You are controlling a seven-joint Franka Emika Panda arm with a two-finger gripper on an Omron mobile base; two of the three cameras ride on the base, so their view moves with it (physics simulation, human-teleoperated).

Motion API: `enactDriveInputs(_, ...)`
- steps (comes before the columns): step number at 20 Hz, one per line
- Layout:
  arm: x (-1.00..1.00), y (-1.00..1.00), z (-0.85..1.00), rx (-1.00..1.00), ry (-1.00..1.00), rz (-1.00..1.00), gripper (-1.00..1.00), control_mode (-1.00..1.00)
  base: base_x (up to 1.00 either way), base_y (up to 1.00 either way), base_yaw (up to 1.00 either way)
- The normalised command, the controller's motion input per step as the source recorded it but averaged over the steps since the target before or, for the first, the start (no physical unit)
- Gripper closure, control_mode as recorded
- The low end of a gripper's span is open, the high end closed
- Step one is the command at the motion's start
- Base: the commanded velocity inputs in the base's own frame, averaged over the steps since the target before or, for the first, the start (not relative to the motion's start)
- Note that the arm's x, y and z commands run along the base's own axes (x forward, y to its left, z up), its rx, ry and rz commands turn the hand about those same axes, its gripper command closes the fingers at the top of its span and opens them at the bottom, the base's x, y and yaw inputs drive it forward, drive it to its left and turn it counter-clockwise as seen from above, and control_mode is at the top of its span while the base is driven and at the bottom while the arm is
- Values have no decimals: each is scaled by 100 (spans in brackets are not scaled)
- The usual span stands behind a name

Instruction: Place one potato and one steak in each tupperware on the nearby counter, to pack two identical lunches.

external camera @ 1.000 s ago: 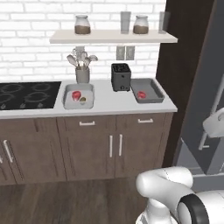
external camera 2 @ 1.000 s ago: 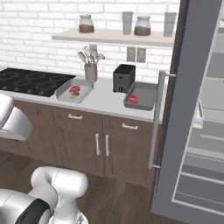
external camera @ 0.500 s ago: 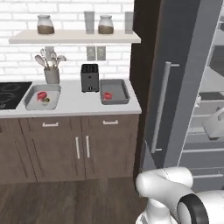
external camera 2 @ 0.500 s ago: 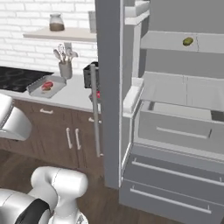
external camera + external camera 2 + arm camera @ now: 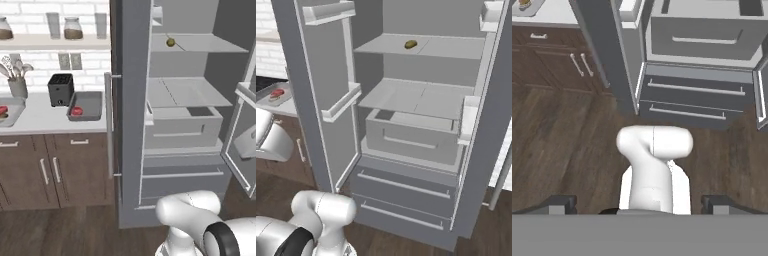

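A: We see the open fridge [image 5: 180,125] right of the counter [image 5: 45,120], a potato [image 5: 410,44] on its top shelf.

B: On the counter, we find the tupperware [image 5: 86,106] right of the toaster [image 5: 60,89].

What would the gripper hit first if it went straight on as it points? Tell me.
Probably the robot's own white arm; the gripper points downward, though depth is unclear.

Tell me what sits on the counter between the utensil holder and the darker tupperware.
The black toaster stands between the utensil holder and the darker tupperware, seen in the left base view.
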Motion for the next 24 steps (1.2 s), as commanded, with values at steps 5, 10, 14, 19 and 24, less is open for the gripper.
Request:
enactDriveInputs(5,0,0,0,0,0,0,-100,100,60,-17,1)
enactDriveInputs(10,0,0,0,0,0,0,-100,100,25,-27,1)
enactDriveInputs(14,0,0,0,0,0,0,-100,100,11,-55,1)
enactDriveInputs(19,0,0,0,0,0,0,-100,100,30,-36,2)
enactDriveInputs(24,0,0,0,0,0,0,-100,100,71,-4,0)
